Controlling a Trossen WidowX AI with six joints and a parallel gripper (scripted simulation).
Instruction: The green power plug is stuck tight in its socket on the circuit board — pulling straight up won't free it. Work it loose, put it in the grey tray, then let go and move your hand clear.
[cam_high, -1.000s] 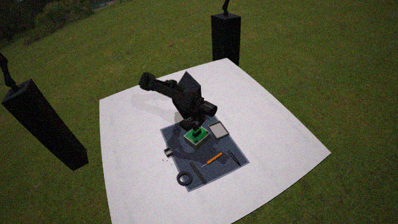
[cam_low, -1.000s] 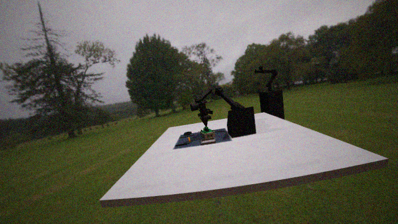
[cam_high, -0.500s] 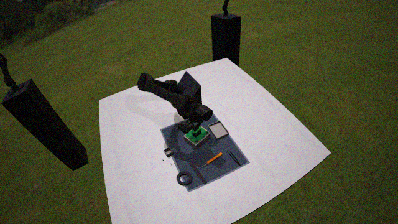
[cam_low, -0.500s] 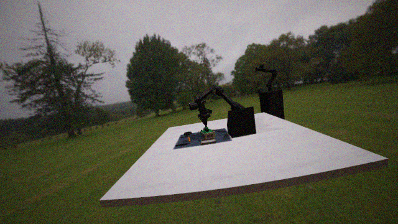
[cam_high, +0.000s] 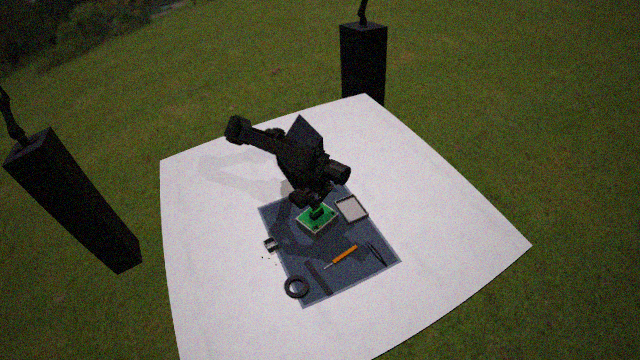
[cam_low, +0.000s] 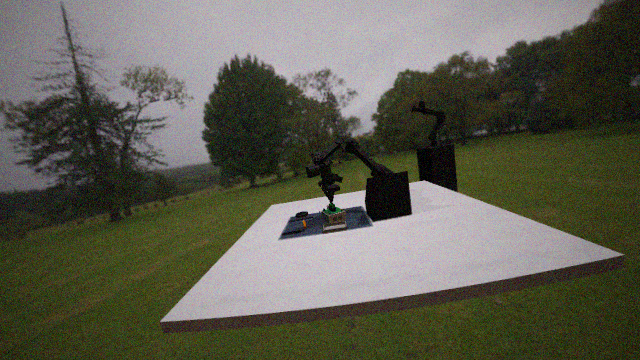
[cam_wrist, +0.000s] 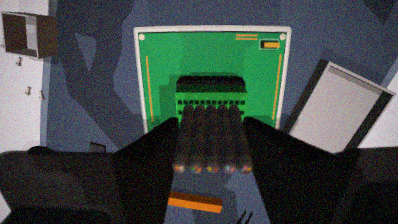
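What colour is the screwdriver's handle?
Orange; the screwdriver handle shows best in the top view.

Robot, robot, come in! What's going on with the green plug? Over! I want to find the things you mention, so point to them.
Gripper (cam_high: 317, 206) (cam_low: 331, 203) (cam_wrist: 210, 125) shut on plug (cam_wrist: 212, 98). Plug over board (cam_high: 316, 227) (cam_low: 343, 211) (cam_wrist: 165, 55), not in tray (cam_high: 352, 209) (cam_wrist: 336, 107). Nothing seen blocking the way to tray. Over.
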